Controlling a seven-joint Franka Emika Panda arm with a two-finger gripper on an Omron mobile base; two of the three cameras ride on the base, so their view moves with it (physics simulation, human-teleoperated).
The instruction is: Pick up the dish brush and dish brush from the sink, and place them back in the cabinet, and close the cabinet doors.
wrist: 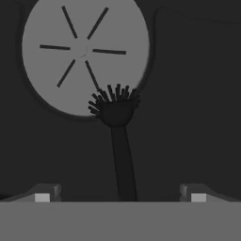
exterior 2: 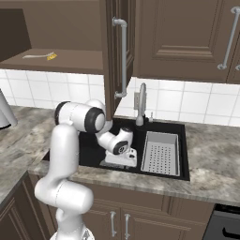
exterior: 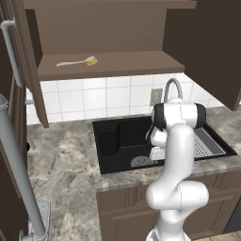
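Two brushes apart: whitish dish brush (exterior: 75, 62) on cabinet (exterior: 113, 66) shelf upper left, black dish brush (wrist: 117, 136) on sink (exterior: 113, 141) floor, bristles over grey drain (wrist: 56, 52), end effector (wrist: 120, 196) wide open astride handle, marbled counter (exterior: 61, 169), white tile wall (exterior: 94, 96), cabinet doors (exterior 2: 119, 51) open.

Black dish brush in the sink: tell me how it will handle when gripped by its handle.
The black dish brush looks rigid, so probably stiff. Its thin handle may twist or roll between the open tool. The bristle head lies over the drain; being slim, it is likely light.

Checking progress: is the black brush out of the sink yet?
No, the black brush lies in the sink by the drain.
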